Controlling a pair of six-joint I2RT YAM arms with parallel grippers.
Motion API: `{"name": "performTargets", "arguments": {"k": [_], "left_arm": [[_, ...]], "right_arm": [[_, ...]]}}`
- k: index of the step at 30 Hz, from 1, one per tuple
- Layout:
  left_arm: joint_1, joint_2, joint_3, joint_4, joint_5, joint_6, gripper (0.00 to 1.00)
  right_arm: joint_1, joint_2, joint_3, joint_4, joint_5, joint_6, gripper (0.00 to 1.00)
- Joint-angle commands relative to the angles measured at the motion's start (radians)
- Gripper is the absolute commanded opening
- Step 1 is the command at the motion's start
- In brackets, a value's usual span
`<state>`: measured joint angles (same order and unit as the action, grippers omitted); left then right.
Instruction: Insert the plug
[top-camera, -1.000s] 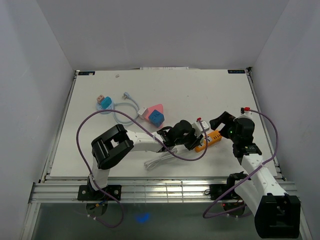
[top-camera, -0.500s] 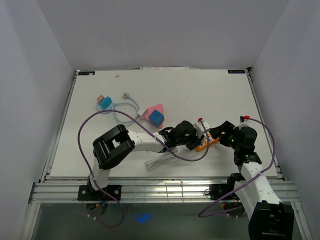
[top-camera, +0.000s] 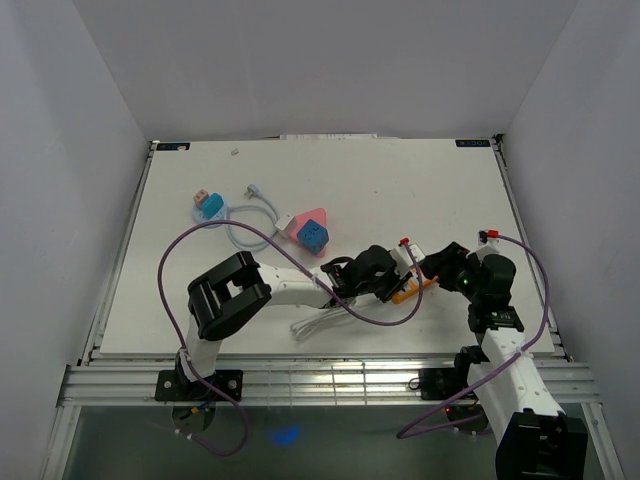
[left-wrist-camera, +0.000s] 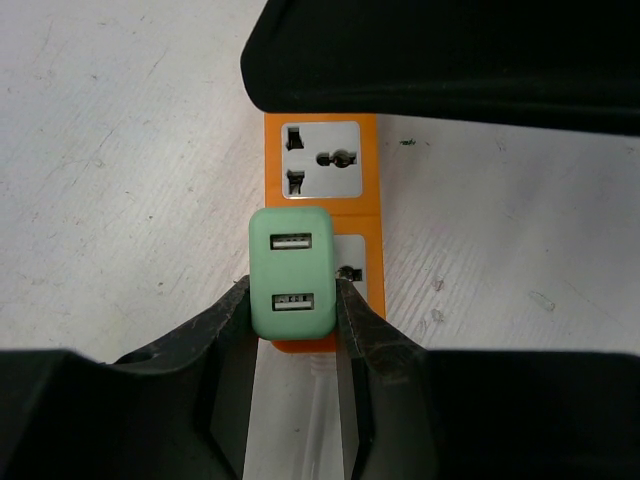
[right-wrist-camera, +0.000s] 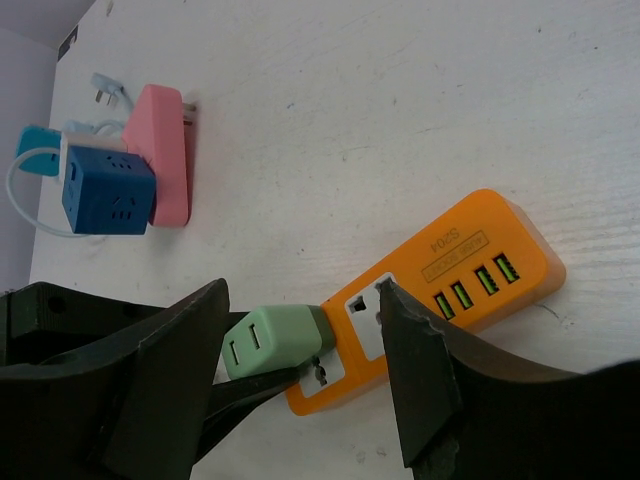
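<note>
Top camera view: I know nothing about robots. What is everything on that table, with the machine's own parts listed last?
Power strip: one, orange, front right of the table.
Charger: one, pale green, over a strip socket.
Cube socket: one, blue, left of centre.
Adapter: one, pink, against the cube.
Small plug: one, teal, far left.
Cord: one, pale blue, beside the teal plug.
Cable: one, white, near edge.
Table: one, white.
Left gripper: black, shut on the charger.
Right gripper: black, partly closed, straddling the strip.
</note>
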<state>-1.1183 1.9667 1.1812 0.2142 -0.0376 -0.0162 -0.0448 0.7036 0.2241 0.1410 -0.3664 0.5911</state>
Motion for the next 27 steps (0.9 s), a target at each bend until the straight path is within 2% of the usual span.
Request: {"name": "performTargets", "arguments": {"k": [1, 6, 9, 12, 15, 16, 19, 21, 24, 27], "left_arm": [[0.002, 0.031, -0.022, -0.141, -0.058, -0.011, 0.16], [0.002, 0.011, 0.033, -0.179, -0.082, -0.027, 0.33], [0.002, -0.009, 0.069, -0.210, -0.082, -0.027, 0.40], [0.002, -0.035, 0.095, -0.248, -0.074, -0.019, 0.54], [0.002, -0.055, 0.095, -0.253, -0.065, -0.018, 0.75], [0.002, -0.074, 0.086, -0.250, -0.065, -0.021, 0.86], [0.002, -0.120, 0.066, -0.243, -0.065, -0.031, 0.96], [0.002, -0.149, 0.060, -0.252, -0.068, -0.045, 0.98], [0.002, -0.215, 0.041, -0.286, -0.077, -0.060, 0.98], [0.002, -0.302, -0.014, -0.315, -0.087, -0.067, 0.98]], "right_arm": [[-0.003, -0.012, 0.009, 0.039, -0.011, -0.019, 0.68], [-0.004, -0.012, 0.012, 0.035, -0.005, -0.020, 0.68], [-0.004, -0.013, 0.027, 0.022, 0.000, -0.027, 0.68], [-0.004, -0.021, 0.043, 0.002, 0.007, -0.033, 0.68], [-0.004, -0.036, 0.052, -0.011, 0.014, -0.033, 0.68], [-0.004, -0.041, 0.055, -0.014, 0.015, -0.033, 0.68], [-0.006, -0.047, 0.063, -0.027, 0.018, -0.034, 0.68], [-0.006, -0.050, 0.063, -0.029, 0.018, -0.036, 0.69], [-0.006, -0.055, 0.061, -0.032, 0.021, -0.040, 0.76], [-0.007, -0.049, 0.075, -0.044, 0.037, -0.073, 0.91]]}}
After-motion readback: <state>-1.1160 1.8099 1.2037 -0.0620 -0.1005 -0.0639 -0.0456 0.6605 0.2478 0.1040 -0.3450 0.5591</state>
